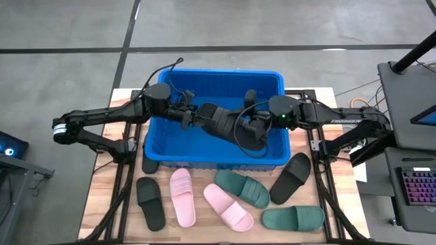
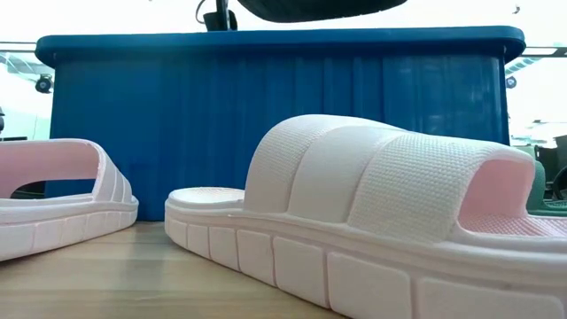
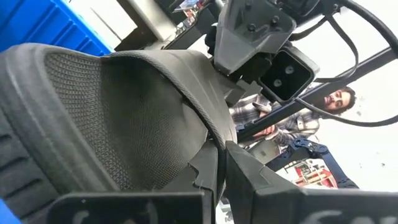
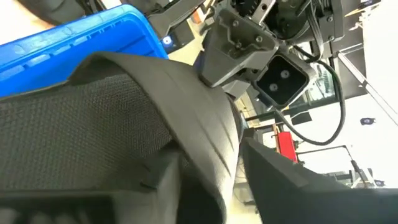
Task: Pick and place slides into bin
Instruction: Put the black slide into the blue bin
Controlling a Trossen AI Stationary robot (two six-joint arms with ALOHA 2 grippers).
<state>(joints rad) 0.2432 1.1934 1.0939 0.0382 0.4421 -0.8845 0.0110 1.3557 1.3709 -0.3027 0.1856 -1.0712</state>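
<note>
Both arms are matte black with rounded joint housings; the left arm carries a white band at its elbow, the right arm white lettering (too small to read). Thin black cables loop off the wrists, and a green light glows on the right one.

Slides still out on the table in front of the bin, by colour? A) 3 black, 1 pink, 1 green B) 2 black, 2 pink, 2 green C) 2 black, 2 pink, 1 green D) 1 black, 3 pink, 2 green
B: the high view shows black slides, pink slides and green slides on the table before the bin.
</note>
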